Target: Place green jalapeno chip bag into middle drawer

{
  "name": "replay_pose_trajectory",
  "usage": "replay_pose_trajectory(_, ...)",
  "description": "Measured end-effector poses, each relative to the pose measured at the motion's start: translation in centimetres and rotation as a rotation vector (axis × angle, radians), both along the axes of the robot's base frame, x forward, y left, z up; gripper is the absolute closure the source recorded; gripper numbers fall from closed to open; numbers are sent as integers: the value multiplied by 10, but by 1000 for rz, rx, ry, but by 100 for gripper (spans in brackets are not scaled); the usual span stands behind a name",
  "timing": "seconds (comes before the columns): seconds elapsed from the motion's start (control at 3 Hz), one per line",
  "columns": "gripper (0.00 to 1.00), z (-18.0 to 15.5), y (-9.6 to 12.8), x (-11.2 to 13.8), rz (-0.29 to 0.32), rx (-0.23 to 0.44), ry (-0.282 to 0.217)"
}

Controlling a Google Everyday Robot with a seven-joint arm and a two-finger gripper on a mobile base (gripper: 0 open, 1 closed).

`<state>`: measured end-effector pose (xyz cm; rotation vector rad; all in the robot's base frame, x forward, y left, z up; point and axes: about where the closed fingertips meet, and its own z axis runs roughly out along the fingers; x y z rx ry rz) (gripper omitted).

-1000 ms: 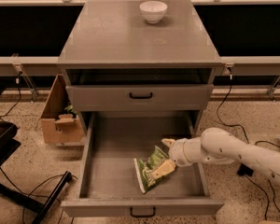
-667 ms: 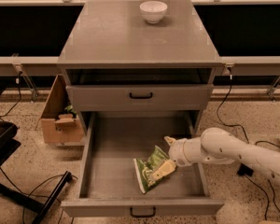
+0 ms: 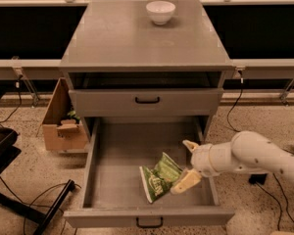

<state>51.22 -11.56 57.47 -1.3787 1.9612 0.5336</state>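
The green jalapeno chip bag (image 3: 159, 177) lies tilted on the floor of the middle drawer (image 3: 112, 175), toward its front right. The drawer is pulled fully out, and its small black handle (image 3: 149, 223) faces me. My gripper (image 3: 187, 163) reaches in from the right on a white arm (image 3: 250, 155), just right of the bag. Its fingers are spread open: the upper fingertip (image 3: 190, 145) is clear of the bag, and the lower finger (image 3: 186, 181) rests by the bag's right edge. The bag sits on the drawer floor, not lifted.
The upper drawer (image 3: 147, 101) is shut, with an open slot above it. A white bowl (image 3: 160, 11) stands on the cabinet top (image 3: 137, 38). A cardboard box (image 3: 63, 126) sits on the floor to the left, with black cables and a chair base at lower left.
My gripper has drawn back a little to the right, away from the bag. The bag stays where it was in the drawer.
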Motion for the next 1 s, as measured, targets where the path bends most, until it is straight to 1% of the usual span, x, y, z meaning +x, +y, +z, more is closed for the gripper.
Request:
replay_pose_trajectory(0.33,0,54,-16,-20,81,-104,-14)
replay_pose_trajectory(0.67,0,136,-32,-19,159,-284,-4)
replay_pose_trajectory(1.0,0,187,-37,-11,147,-389,3)
